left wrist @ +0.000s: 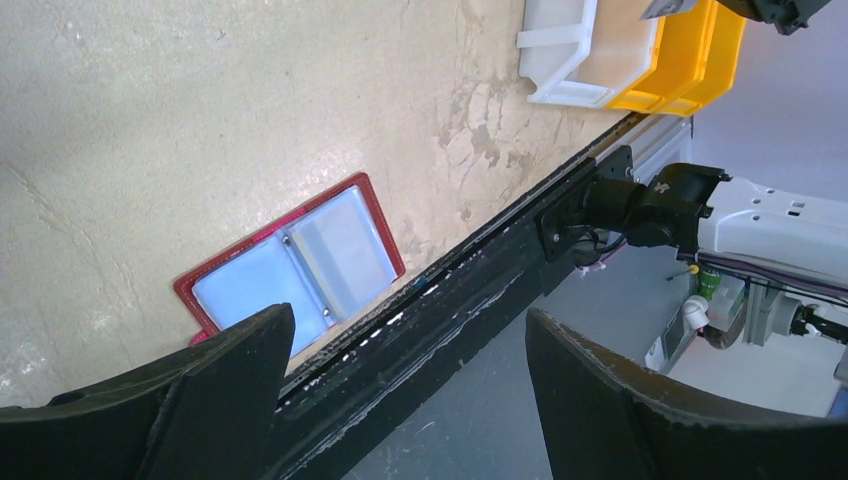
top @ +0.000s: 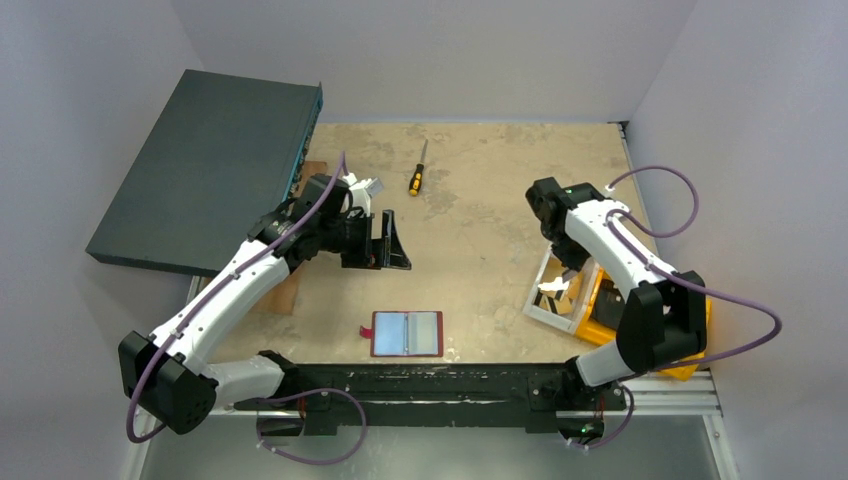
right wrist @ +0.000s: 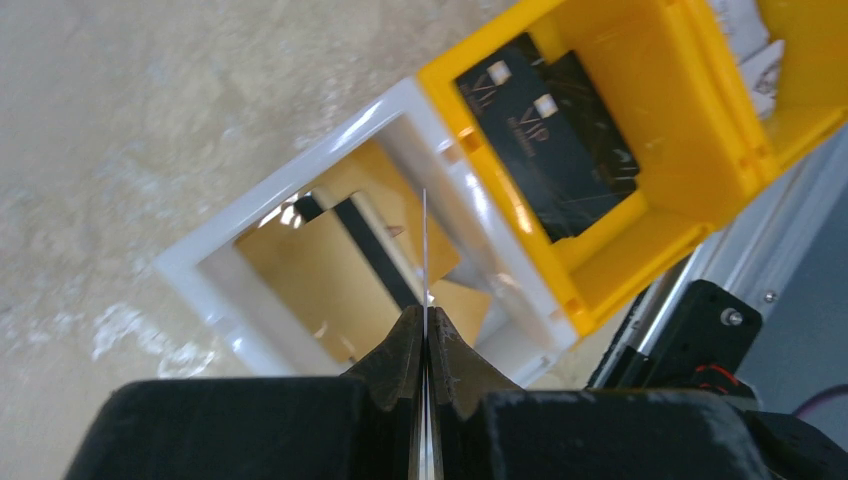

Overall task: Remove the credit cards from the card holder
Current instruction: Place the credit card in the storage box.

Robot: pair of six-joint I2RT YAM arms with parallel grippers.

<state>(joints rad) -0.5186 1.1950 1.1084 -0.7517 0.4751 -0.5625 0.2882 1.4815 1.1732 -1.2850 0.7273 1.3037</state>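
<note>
The dark red card holder (top: 407, 334) lies open and flat near the table's front edge; it also shows in the left wrist view (left wrist: 300, 262), with pale clear pockets. My left gripper (top: 392, 243) is open and empty, well above and behind the holder (left wrist: 408, 315). My right gripper (top: 568, 268) is shut on a thin card (right wrist: 425, 250), seen edge-on, and holds it over the white bin (right wrist: 200, 270). Gold cards (right wrist: 290, 270) lie in the white bin. Black cards (right wrist: 550, 130) lie in the yellow bin (right wrist: 720, 190).
The white bin (top: 540, 300) and the yellow bin (top: 600, 320) stand at the right front. A yellow-handled screwdriver (top: 417, 170) lies at the back middle. A large dark grey box (top: 200, 170) leans at the back left. A black rail (top: 420, 380) runs along the front edge.
</note>
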